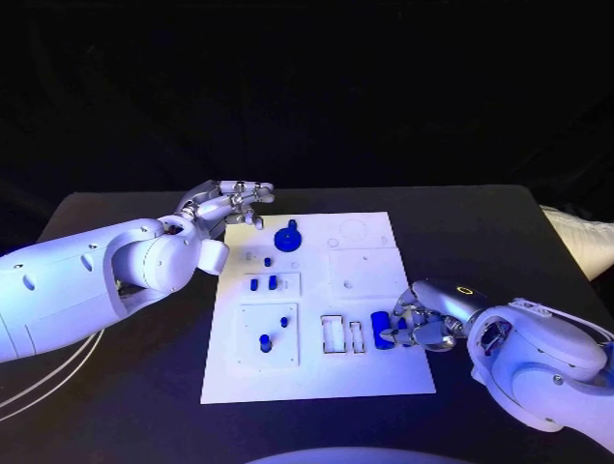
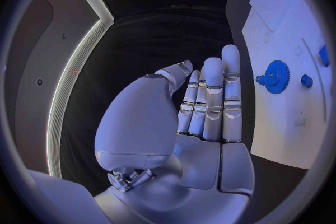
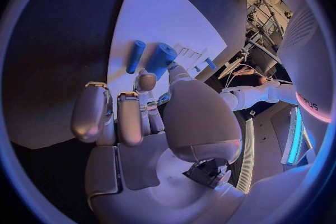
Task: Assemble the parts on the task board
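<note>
We are reaching to grip a blue cylinder (image 1: pixel 381 329) on the task board (image 1: pixel 376 377) with our right hand (image 1: pixel 421 327), while our left hand (image 1: pixel 230 205) is hovering empty, fingers extended.

Black table (image 1: pixel 488 232); pale, perhaps cloth, bundle (image 1: pixel 586 237) at its right edge.

This looks like a robotics lab or demonstration stand. A black table (image 1: pixel 139 217) stands before a black backdrop, lit by coloured light. A white task board (image 1: pixel 313 382) with cut recesses and small blue parts (image 1: pixel 287 236) lies at the tabletop's middle. The right wrist view shows metal rigging (image 3: pixel 265 11) and glowing light strips (image 3: pixel 294 134) in the room beyond.
</note>
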Robot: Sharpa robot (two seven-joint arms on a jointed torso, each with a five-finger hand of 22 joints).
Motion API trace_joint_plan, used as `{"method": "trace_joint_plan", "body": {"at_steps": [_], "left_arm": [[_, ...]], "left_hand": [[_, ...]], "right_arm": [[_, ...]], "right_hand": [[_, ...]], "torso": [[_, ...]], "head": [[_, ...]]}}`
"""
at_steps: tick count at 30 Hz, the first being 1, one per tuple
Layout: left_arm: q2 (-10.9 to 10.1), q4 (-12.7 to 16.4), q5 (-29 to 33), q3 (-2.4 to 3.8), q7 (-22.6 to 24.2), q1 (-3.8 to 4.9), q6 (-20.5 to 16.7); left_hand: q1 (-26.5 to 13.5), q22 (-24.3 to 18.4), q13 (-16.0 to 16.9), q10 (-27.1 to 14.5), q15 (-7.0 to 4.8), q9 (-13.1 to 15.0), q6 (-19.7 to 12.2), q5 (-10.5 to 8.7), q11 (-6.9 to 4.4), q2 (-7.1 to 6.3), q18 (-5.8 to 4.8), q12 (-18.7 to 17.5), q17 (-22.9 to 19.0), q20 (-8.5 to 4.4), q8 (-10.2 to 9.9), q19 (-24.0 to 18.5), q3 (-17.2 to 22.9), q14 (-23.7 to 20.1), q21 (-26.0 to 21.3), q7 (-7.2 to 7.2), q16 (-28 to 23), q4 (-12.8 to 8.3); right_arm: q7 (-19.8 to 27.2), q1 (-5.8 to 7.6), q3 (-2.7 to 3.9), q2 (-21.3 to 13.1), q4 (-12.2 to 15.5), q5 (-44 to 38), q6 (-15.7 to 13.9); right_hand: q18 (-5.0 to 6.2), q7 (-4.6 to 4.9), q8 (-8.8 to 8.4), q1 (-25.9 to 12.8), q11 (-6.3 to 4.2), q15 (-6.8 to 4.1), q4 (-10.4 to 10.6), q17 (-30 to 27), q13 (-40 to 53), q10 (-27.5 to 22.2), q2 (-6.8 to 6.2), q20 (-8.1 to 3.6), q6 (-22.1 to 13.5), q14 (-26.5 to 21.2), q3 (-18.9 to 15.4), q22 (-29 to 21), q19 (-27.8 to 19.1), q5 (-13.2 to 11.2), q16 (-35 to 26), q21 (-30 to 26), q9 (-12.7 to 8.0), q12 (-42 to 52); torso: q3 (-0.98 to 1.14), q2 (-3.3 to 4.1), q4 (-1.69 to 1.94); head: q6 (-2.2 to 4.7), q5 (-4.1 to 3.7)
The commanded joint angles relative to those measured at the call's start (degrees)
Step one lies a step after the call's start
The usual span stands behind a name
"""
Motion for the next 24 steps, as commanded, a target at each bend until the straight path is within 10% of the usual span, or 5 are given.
{"method": "trace_joint_plan", "body": {"at_steps": [1, 24], "left_arm": [[0.05, 0.1, -0.09, 0.03, 0.27, 0.0, 0.91], [0.1, 0.04, -0.1, 0.03, 0.13, -0.06, 1.08]], "left_hand": [[-0.25, -0.05, -0.07, -0.49, -0.03, -0.06, -0.32, -0.1, -0.02, 0.22, 0.64, 0.24, -0.06, 0.36, 0.38, 0.15, -0.27, -0.48, -0.21, -0.13, 0.05, 0.07], [-0.21, -0.12, -0.07, -0.53, -0.03, -0.06, -0.33, -0.09, -0.03, 0.33, 0.65, 0.36, -0.14, 0.37, 0.46, 0.2, -0.4, -0.51, -0.3, -0.14, 0.1, 0.07]], "right_arm": [[-1.0, -0.18, 0.0, 0.49, -0.18, -3.14, 0.78], [-1.77, -1.75, -0.02, 5.22, -3.82, -4.22, 2.46]], "right_hand": [[-1.2, -0.03, 0.43, 0.04, -0.03, -0.57, -0.03, 0.08, 0.29, 0.35, 0.63, -0.24, -0.48, 3.33, -0.51, 0.12, 0.21, 0.34, 0.39, 0.25, 0.13, 0.38], [-1.23, -0.15, 1.4, -0.71, -0.14, -0.62, 0.03, 0.23, 2.46, 0.54, 2.06, -0.29, -0.65, 3.31, -2.19, 0.4, 0.17, 0.67, 0.58, 0.43, 0.81, 1.59]], "torso": [[-0.03, 0.05, -0.19], [-0.01, 0.05, -0.04]], "head": [[-0.07, 0.24], [-0.53, 0.48]]}}
